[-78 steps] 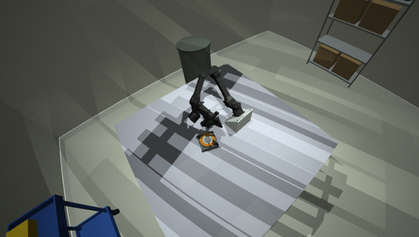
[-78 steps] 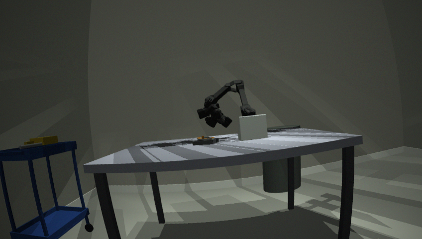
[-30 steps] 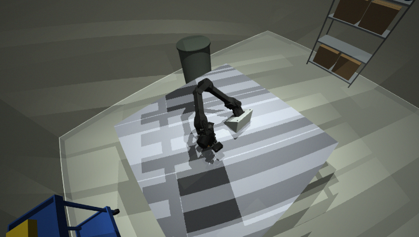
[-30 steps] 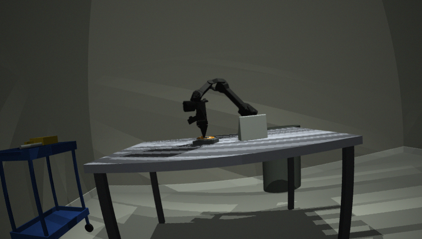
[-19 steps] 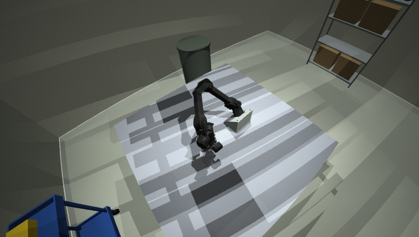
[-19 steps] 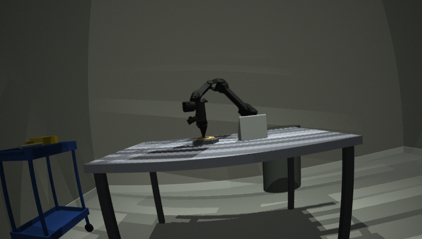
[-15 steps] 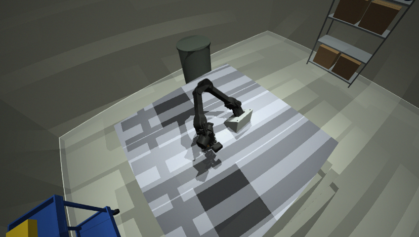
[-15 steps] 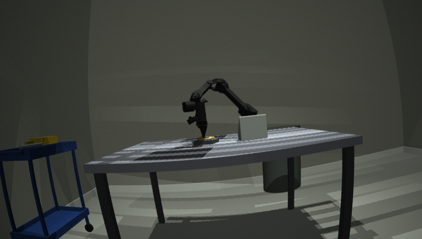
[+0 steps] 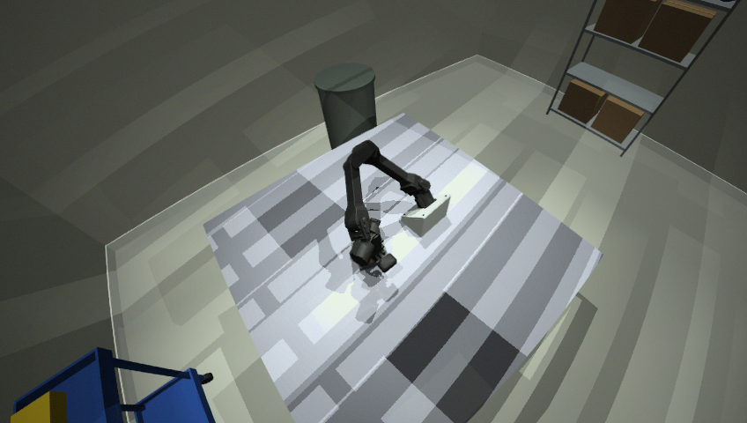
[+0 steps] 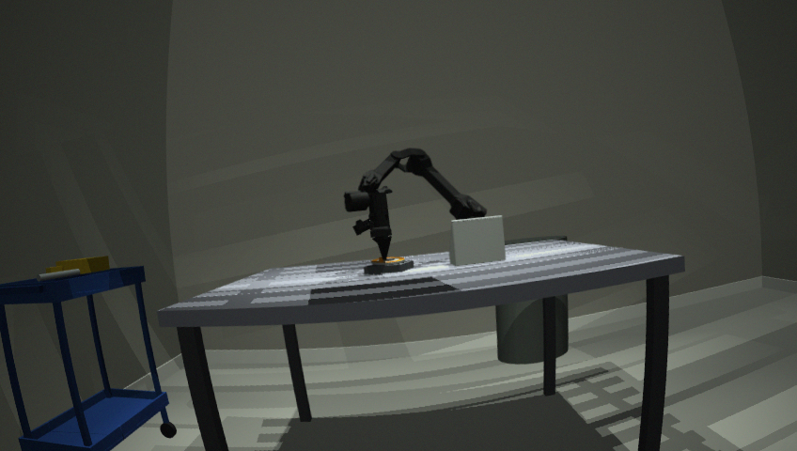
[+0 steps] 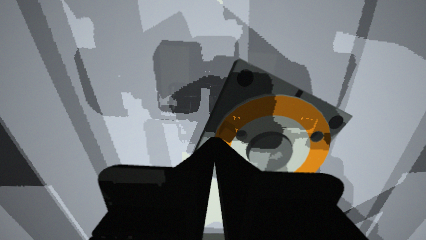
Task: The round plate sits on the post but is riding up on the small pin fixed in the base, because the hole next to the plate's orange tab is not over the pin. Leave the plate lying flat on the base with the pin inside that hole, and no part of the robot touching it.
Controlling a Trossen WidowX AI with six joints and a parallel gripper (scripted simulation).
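The round plate (image 10: 398, 258) (image 11: 283, 105) has an orange outer ring and a pale inner part with small dark holes. It sits around the round grey post (image 11: 270, 151) on the dark square base (image 10: 388, 269) (image 11: 257, 76). My gripper (image 10: 384, 258) (image 11: 215, 142) is shut and empty, pointing down. In the wrist view its fingertips overlap the left edge of the orange ring; whether they touch it is unclear. The fingers hide the near part of the plate and base. I cannot make out the orange tab or the pin, nor tell whether the plate lies flat. In the top view the arm hides most of the plate.
A pale upright block (image 9: 436, 219) (image 10: 477, 240) stands on the table (image 9: 487, 251) (image 10: 559, 279) beside the arm's foot. A dark bin (image 9: 348, 109) (image 10: 531, 334) stands on the floor behind the table. A blue cart (image 9: 167, 398) (image 10: 101, 279) stands to the left.
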